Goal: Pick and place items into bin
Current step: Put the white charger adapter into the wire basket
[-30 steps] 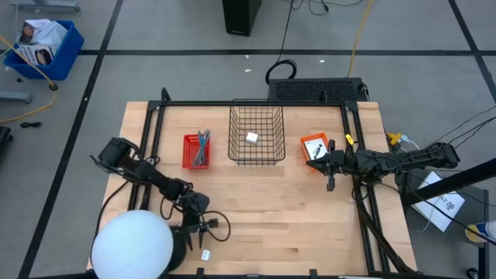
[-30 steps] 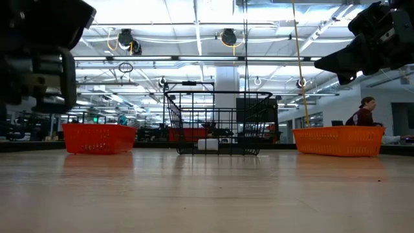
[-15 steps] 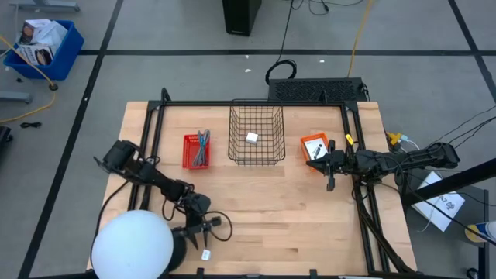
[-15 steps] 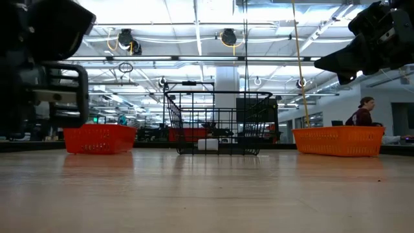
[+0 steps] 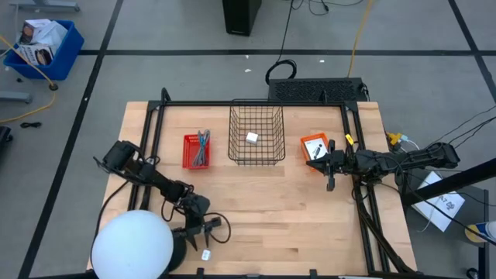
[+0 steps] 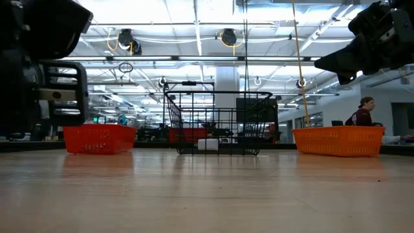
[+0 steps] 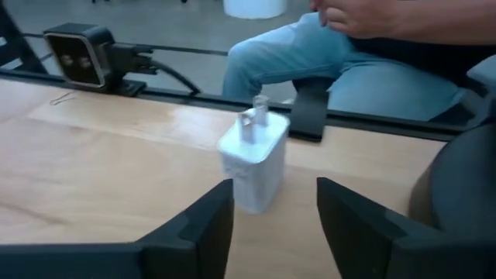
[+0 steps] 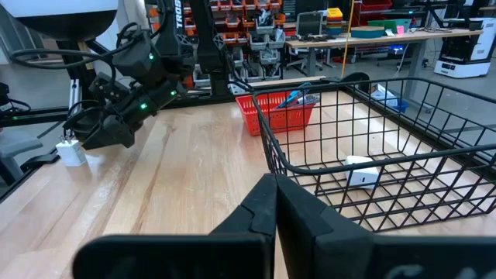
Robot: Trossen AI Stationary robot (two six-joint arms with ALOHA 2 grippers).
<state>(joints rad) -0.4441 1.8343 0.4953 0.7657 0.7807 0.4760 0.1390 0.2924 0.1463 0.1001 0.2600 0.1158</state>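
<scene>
Left wrist view: my left claw (image 7: 270,221) has just spread wider short of the white block (image 7: 253,164) at the worktop's front edge, so the grab looks next.

Overhead, table-level, two wrist views

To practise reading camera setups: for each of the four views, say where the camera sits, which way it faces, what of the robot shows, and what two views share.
High: overhead, looking straight down; both arms, black wire basket.
Low: table height, facing the room; arm parts at the upper corners.
Left wrist: on the left arm; open left gripper before a white plug block; a seated person behind.
Right wrist: on the right arm; shut right gripper.
Shared: right wrist also shows that block.
</scene>
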